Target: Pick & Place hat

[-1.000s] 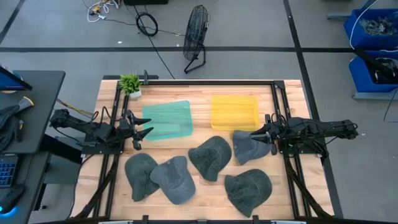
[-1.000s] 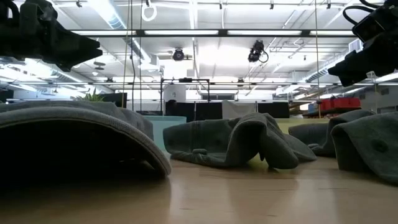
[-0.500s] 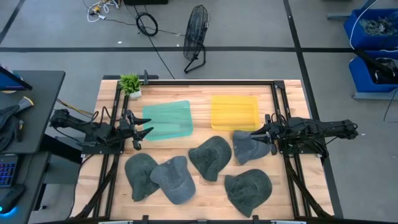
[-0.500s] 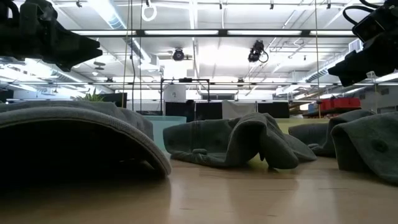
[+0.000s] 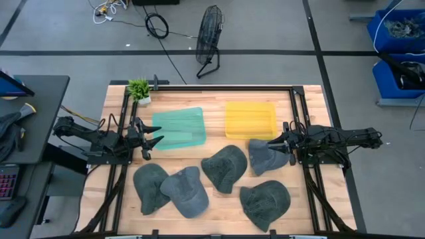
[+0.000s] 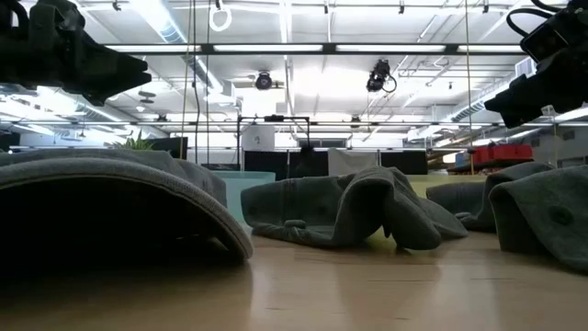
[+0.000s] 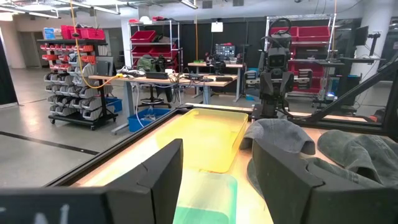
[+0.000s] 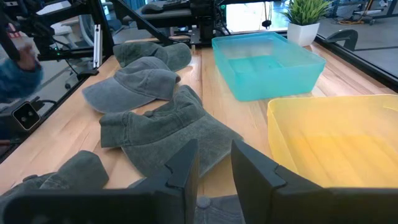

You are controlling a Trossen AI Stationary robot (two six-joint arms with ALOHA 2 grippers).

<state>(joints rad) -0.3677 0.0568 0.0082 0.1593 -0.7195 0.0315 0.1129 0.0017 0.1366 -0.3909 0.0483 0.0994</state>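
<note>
Several grey caps lie on the wooden table: two at the near left (image 5: 151,186) (image 5: 186,191), one in the middle (image 5: 224,167), one at the near right (image 5: 265,202), and one (image 5: 264,157) just below the yellow tray (image 5: 250,119). A teal tray (image 5: 178,128) sits left of the yellow one. My left gripper (image 5: 151,137) is open and empty, raised over the teal tray's left end (image 7: 205,199). My right gripper (image 5: 275,147) is open and empty, raised above the right side of the cap by the yellow tray; its fingers (image 8: 180,171) are clear of the cloth.
A small potted plant (image 5: 139,88) stands at the table's far left corner. Black frame rails (image 5: 297,113) run along the table's left, right and far sides. A person's blurred sleeve (image 8: 18,62) shows beyond the table's near side. Bare wood lies between the caps and the near edge.
</note>
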